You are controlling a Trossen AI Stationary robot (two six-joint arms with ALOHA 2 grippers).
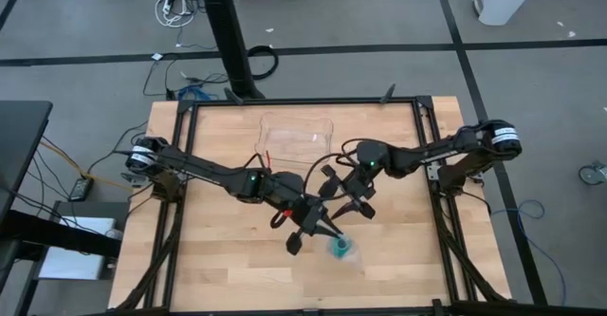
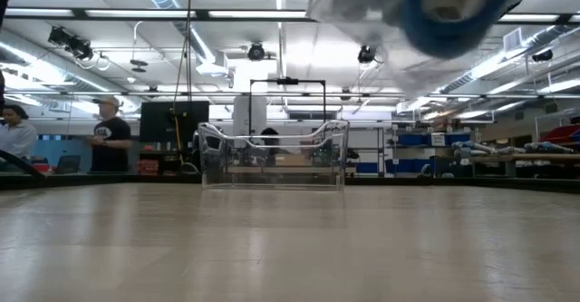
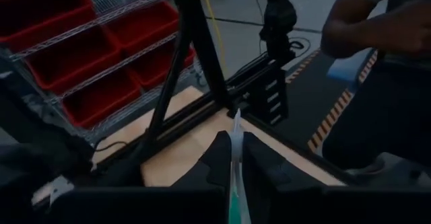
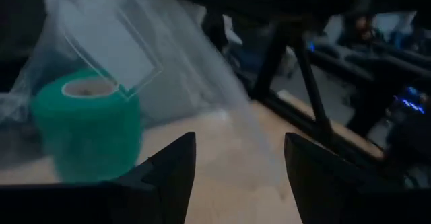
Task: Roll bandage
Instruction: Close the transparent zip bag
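Teal-green bandage noted as a short stubby roll with a pale core, enclosed in loose clear wrapping. Judged light, soft and compressible. Film judged slippery and likely to crumple or slide if pinched alone. Best hold judged to be across the roll's round side, through or clear of the film, with light pressure so the roll is not flattened.

Left gripper found with jaws narrow, closed on a thin edge of the film, with a trace of teal showing low between them. Roll itself not between these jaws; seen hanging in the wrapping just beyond them, off the table in the low view, near the front edge in the high view.

Right gripper found with jaws wide and only loose film between them. Roll seen just beside one finger, outside the gap, not touching. Realignment judged necessary before closing.

Farther back, clear plastic tray standing on the table, well apart from both grippers. Beyond the table, people in the room.
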